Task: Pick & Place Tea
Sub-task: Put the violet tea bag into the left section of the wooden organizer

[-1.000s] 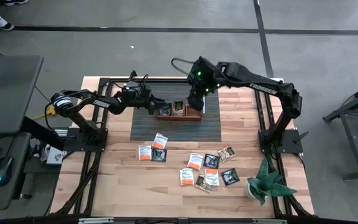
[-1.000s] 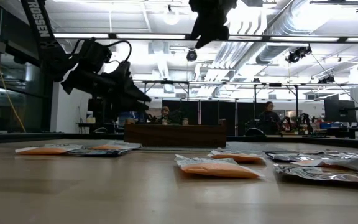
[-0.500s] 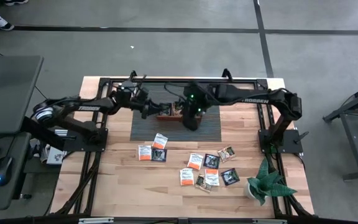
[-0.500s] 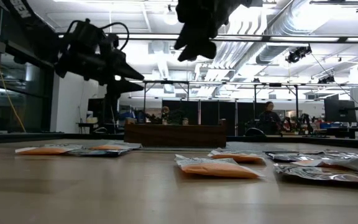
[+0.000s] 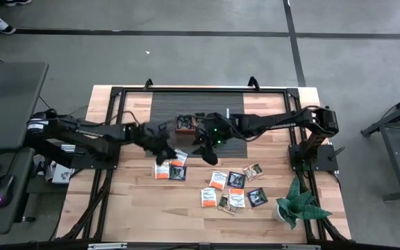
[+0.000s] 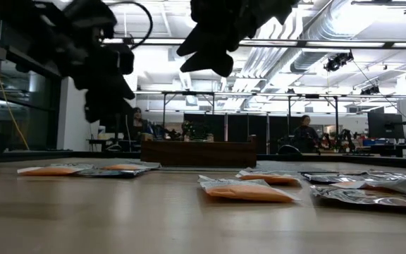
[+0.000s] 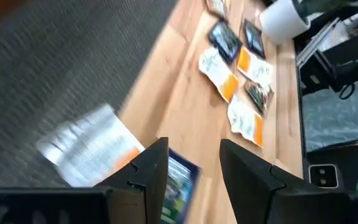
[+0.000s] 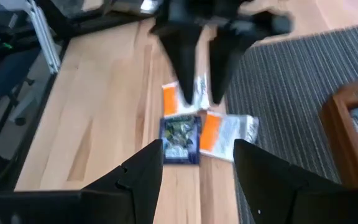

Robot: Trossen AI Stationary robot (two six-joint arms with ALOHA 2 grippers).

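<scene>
Several flat tea sachets lie on the wooden table: two orange-and-white [image 5: 178, 157] and one dark [image 5: 178, 173] at the left, and more [image 5: 228, 189] to the right. My left gripper [image 5: 163, 155] is open and moving above the left group. In its wrist view its fingers [image 7: 194, 177] stand over the dark sachet [image 7: 180, 177], next to an orange-and-white one [image 7: 89, 149]. My right gripper [image 5: 202, 142] is open too, in the air near the mat's front edge. Its wrist view [image 8: 197, 174] looks at the same sachets [image 8: 180, 140] and the left gripper [image 8: 197, 74].
The brown wooden tray [image 5: 185, 123] stands on the dark ribbed mat [image 5: 165, 111] behind both grippers. It also shows in the low view [image 6: 199, 152]. A potted plant [image 5: 296, 205] sits at the near right corner. Bare wood lies along the near edge.
My left gripper has swung from beside the tray toward the table's near edge, still moving over the left group of sachets. My right gripper has come down from above the tray toward the near edge and slightly left. No sachet has moved.
</scene>
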